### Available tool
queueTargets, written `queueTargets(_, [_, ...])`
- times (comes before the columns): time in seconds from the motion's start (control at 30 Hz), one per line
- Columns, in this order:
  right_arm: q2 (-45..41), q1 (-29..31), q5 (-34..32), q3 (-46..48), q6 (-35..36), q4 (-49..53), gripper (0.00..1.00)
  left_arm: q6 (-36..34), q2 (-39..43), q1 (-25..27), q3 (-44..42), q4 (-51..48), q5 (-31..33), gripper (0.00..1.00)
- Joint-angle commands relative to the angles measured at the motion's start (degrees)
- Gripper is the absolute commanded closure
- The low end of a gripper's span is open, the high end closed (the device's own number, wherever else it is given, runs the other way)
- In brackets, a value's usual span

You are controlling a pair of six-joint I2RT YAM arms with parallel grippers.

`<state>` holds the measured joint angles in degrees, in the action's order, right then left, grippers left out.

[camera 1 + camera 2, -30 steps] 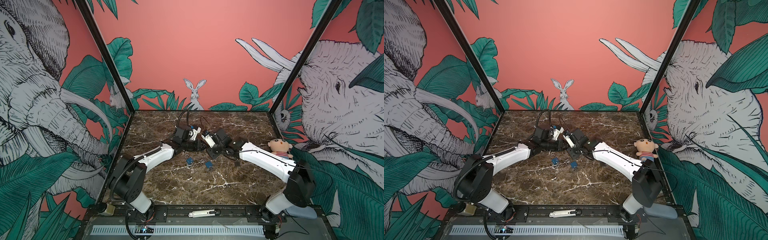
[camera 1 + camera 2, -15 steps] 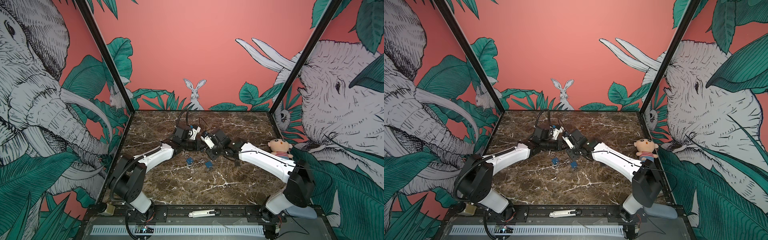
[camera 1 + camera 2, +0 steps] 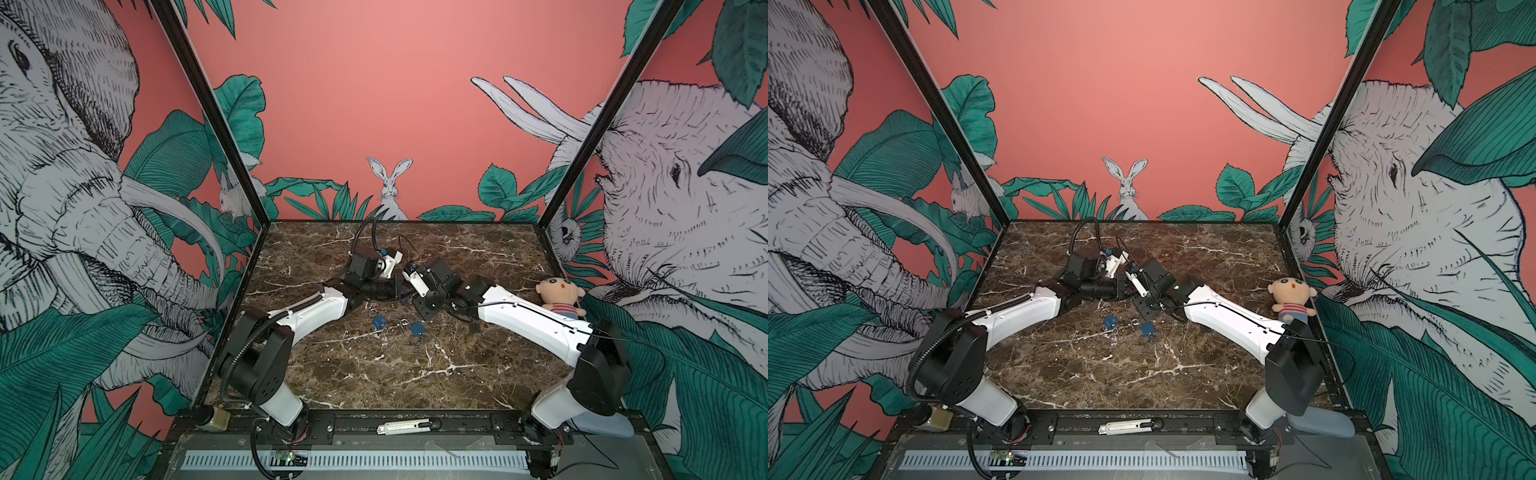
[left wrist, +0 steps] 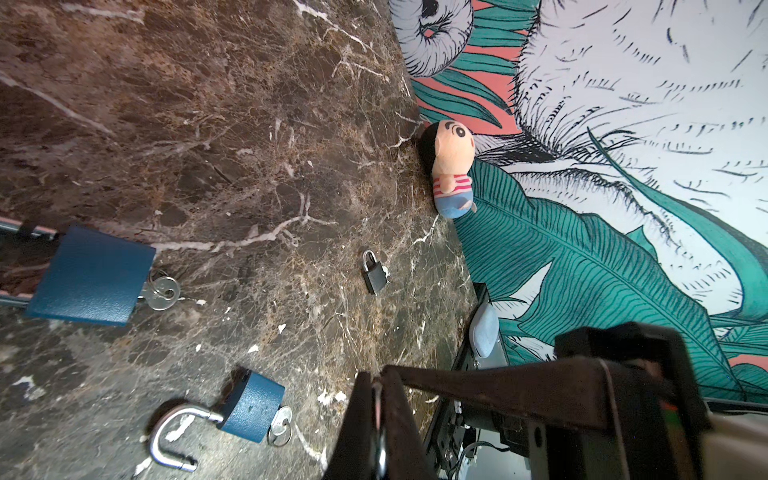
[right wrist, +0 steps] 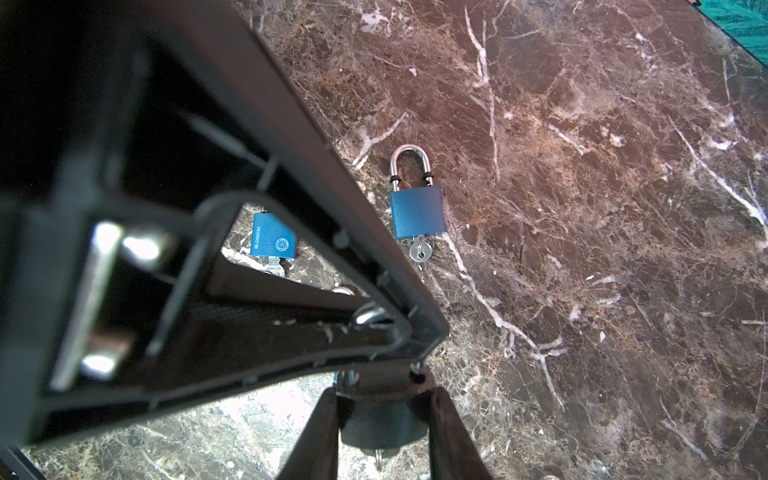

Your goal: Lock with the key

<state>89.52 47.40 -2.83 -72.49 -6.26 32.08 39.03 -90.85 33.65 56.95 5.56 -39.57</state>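
Note:
My right gripper is shut on the body of a black padlock, held above the marble table. A small silvery key with a ring sticks out of the padlock's end nearest the wrist. My left gripper meets it at the padlock's other end. Its jaws are pressed together on a thin silvery metal strip, seen edge-on. Whether that strip is a key or the shackle, I cannot tell. In both top views the two grippers touch mid-table.
On the table lie a shut blue padlock and an open-shackle blue padlock, each with a key in it. A small black padlock lies further right. A plush doll leans on the right wall.
My left gripper has closed from partly open to shut. The right gripper has kept its hold on the padlock, and both arms have barely moved.

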Motion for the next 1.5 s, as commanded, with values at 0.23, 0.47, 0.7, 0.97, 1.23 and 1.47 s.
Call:
queueTargets(0.23, [-1.9,0.6,-0.9,-0.8,0.1,-1.9,0.88,-1.4,-0.3,0.2,0.4,-2.0,-2.3,0.86])
queueTargets(0.47, [-1.5,0.6,-1.3,-1.2,0.2,-1.9,0.89,-1.4,-0.8,0.3,0.7,-2.1,-3.4,0.88])
queueTargets(0.7, [-1.5,0.6,-0.5,-1.6,0.2,-2.2,0.89,-1.3,-1.2,0.3,0.4,-1.9,-3.1,0.95])
queueTargets(0.97, [-1.5,0.6,0.1,-1.5,-0.3,-2.4,0.87,0.1,-2.2,0.2,0.0,-0.2,-2.8,1.00])
queueTargets(1.23, [-6.5,-1.7,5.3,3.7,-4.0,-7.3,0.57,4.9,-0.6,-0.3,-2.2,6.6,-0.3,1.00])
queueTargets(1.47, [-18.0,-12.5,22.8,14.7,-11.7,-19.1,0.54,10.5,2.7,-1.6,-2.8,11.1,2.3,1.00])
